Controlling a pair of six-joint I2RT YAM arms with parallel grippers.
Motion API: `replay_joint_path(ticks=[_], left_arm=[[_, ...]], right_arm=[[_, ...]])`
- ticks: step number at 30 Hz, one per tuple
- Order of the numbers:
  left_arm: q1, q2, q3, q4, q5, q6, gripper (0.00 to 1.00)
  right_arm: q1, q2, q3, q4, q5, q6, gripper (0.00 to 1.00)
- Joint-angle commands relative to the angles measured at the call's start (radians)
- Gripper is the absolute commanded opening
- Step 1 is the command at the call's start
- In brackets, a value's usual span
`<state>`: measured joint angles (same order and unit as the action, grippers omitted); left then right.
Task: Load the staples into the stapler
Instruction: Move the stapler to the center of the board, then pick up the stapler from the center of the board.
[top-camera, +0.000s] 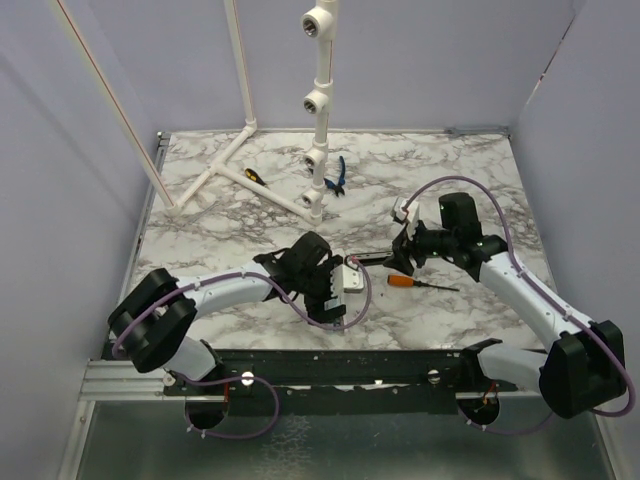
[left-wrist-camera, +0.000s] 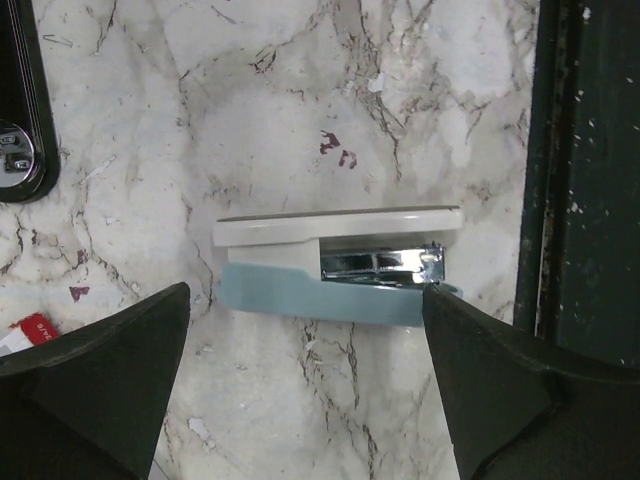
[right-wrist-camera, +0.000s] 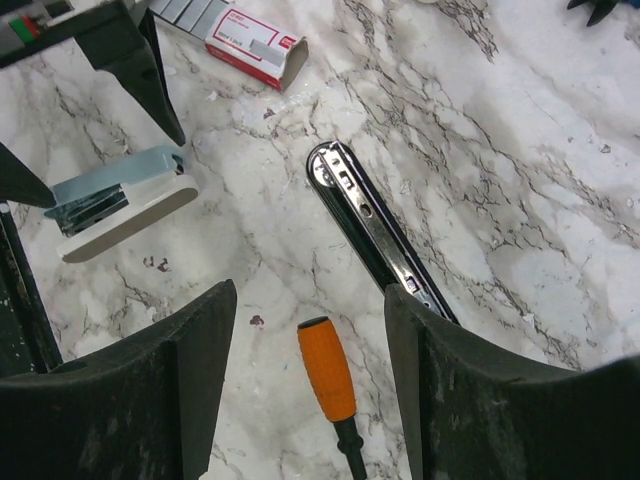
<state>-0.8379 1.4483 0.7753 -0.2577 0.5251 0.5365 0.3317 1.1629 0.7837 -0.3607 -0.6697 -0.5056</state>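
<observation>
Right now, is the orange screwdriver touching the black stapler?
Apart. The right wrist view shows bare marble between the orange screwdriver and the stapler.

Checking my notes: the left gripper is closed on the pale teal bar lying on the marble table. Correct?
No: the left gripper is open around the pale teal bar lying on the marble table, as the left wrist view shows.
</observation>
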Motion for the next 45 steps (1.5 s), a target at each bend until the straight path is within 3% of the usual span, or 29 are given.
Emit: replay_joint_path(ticks=[1,6,17,22,31,38,45], left_arm=[[-0.051,0.052,-0.015,0.123,-0.193,-0.102,0.99],[-0.090,0.067,-0.022,0.128,-0.278,-0.097,0.99],[-0.091,-0.024,-0.040,0.005,-0.445,0.108,0.99],[-0.086,-0.080,-0.047,-0.041,-0.406,0.124,0.99],[-0.085,-0.130,-0.061,-0.130,-0.200,0.137,0.99],[-0.085,-0.094,-0.076,-0.144,-0.251,0.156,0.99],[-0.081,-0.052,-0.081,-0.121,-0.233,0.153,0.91]], right_arm=[[-0.008,0.012,0.004,-0.033,0.010,-0.022,0.65],[-0.010,0.029,0.008,-0.045,0.001,-0.037,0.65],[-0.010,0.042,0.011,-0.049,-0.004,-0.047,0.65],[-0.010,0.047,0.012,-0.050,-0.008,-0.047,0.65],[-0.010,0.059,0.012,-0.056,-0.025,-0.045,0.65],[-0.009,0.068,0.017,-0.058,-0.034,-0.047,0.65],[-0.010,0.070,0.015,-0.062,-0.040,-0.050,0.65]])
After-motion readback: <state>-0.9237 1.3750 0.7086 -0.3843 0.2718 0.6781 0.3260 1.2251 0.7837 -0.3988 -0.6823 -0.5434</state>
